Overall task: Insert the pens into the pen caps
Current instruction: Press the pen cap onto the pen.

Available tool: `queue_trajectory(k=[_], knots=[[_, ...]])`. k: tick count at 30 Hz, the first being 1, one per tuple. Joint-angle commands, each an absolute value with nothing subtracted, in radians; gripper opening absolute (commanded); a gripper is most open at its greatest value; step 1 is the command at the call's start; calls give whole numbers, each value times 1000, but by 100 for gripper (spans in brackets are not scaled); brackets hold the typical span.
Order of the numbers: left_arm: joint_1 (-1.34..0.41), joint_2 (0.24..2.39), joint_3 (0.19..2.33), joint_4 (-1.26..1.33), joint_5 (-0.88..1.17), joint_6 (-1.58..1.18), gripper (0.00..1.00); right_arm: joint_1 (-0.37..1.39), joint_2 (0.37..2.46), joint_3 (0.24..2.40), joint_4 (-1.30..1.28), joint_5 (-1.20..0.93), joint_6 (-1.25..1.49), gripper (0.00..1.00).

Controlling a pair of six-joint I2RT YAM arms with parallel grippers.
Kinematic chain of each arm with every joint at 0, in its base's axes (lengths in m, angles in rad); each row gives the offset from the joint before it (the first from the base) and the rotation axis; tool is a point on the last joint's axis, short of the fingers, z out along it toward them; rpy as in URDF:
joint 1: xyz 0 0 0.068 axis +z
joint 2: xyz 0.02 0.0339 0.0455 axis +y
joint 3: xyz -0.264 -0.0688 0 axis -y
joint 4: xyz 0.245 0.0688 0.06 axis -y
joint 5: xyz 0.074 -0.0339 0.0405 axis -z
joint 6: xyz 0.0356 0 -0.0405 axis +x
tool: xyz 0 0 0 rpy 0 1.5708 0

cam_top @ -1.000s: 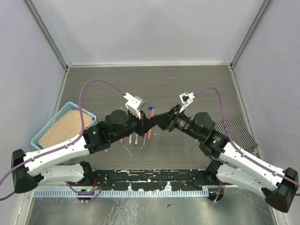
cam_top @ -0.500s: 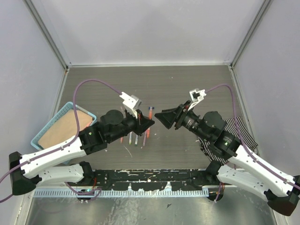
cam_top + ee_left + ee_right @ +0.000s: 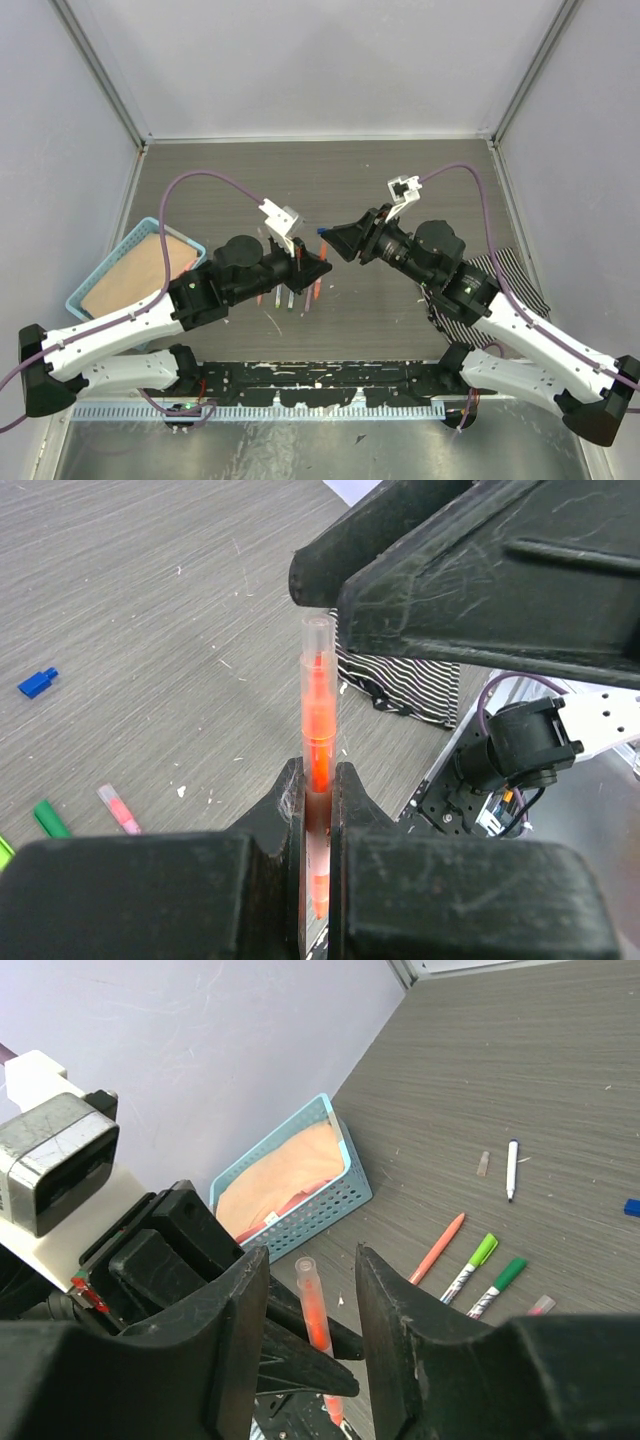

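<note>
My left gripper (image 3: 318, 780) is shut on an orange pen (image 3: 318, 715) with a clear upper end and holds it roughly level above the table. It also shows in the top view (image 3: 318, 268). My right gripper (image 3: 310, 1285) is open, its jaws either side of the pen's clear end (image 3: 306, 1270) without touching it; it faces the left gripper in the top view (image 3: 337, 243). On the table lie an orange pen (image 3: 437, 1248), a light-green pen (image 3: 472, 1263), a dark-green pen (image 3: 497, 1285), a white pen (image 3: 511, 1168), a pink piece (image 3: 541, 1305) and a blue cap (image 3: 632, 1207).
A light-blue basket (image 3: 100, 268) with tan cloth stands at the left. A striped cloth (image 3: 512, 282) lies at the right under my right arm. A small grey cap (image 3: 483, 1163) lies by the white pen. The blue cap (image 3: 322, 231) sits just behind the grippers.
The grippers met, drew apart, and my right gripper has now moved left again to the held pen. My left gripper still grips the orange pen.
</note>
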State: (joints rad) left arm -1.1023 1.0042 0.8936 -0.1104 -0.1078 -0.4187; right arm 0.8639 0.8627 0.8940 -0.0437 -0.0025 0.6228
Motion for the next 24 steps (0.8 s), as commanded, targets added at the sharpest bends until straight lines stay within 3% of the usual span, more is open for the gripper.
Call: queue_trajectory(k=[1,12,22,24], knots=[[-1100,1003,886,-78,-89,-402,0,868,866,949,-17,-20,595,44],[-1100,1017,897,-80,-74,-398,0,868,895,946,-22,-54,583,32],[-1100,1023,920,-95,-82,-388,0,870,894,937,-86,-62,532,2],[-1101,1020,933,-100,-90,-382,0,870,890,927,-95,-68,529,1]])
